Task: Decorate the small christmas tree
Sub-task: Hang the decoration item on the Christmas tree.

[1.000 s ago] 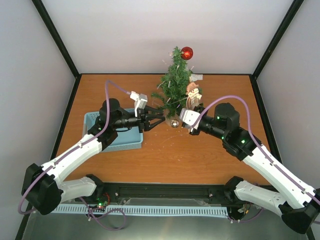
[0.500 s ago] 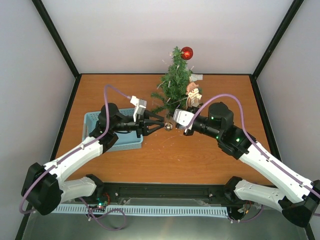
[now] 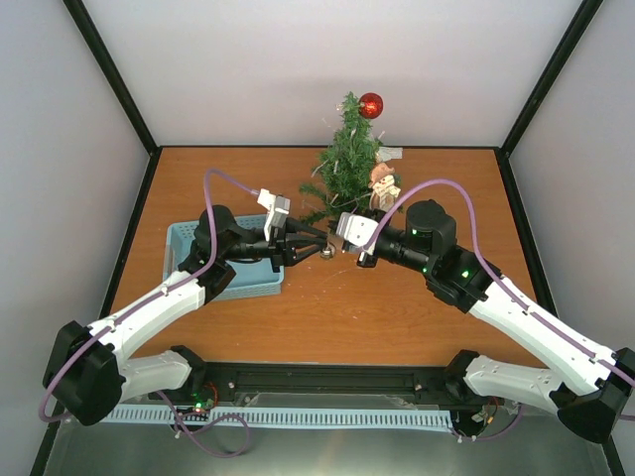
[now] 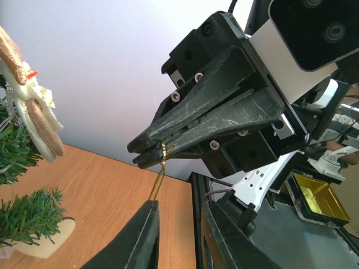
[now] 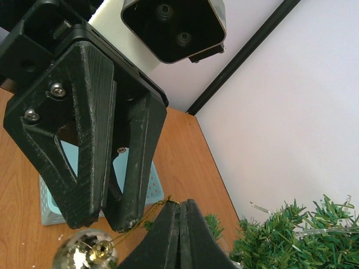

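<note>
The right gripper point(image 3: 337, 241), pinching the gold thread point(image 4: 161, 168), now sits farther left than a second ago, clear of the foot of the small christmas tree point(image 3: 347, 164); its silver bauble point(image 3: 325, 255) hangs at the tips of the left gripper point(image 3: 316, 244); the right elbow swings left too; the left jaws narrow from a wide spread to a slim gap.

Orange-brown wooden tabletop point(image 3: 327, 317) between plain white walls point(image 3: 248, 59) with black corner posts point(image 3: 110, 74)
</note>
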Controlling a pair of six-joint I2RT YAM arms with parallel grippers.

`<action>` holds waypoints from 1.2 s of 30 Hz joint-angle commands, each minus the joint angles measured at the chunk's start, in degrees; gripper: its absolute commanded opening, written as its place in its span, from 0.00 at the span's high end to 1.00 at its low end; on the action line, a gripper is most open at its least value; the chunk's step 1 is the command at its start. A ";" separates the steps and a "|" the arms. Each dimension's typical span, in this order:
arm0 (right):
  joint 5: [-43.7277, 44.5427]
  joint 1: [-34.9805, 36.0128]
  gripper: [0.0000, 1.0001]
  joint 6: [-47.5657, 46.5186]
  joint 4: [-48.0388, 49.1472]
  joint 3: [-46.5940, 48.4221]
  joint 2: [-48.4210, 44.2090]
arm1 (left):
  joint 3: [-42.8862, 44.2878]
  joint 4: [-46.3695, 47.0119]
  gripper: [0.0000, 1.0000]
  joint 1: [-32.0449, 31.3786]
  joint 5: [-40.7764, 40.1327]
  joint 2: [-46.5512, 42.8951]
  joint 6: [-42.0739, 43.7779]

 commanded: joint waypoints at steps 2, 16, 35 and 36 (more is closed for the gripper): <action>-0.11 0.80 0.97 1.11 1.15 1.63 -0.03 | 0.19 5.12 0.79 -0.55 0.12 -0.26 1.02; -0.04 1.25 0.97 1.88 1.15 1.63 -0.32 | 1.01 6.06 0.82 -0.58 -0.73 1.64 2.29; 0.38 1.42 0.97 2.67 1.37 1.31 -0.46 | 0.53 8.52 0.90 -0.65 -1.06 2.37 1.80; 0.39 1.42 0.97 2.62 1.34 1.35 -0.41 | 0.60 8.68 0.95 -0.65 -1.01 2.37 1.87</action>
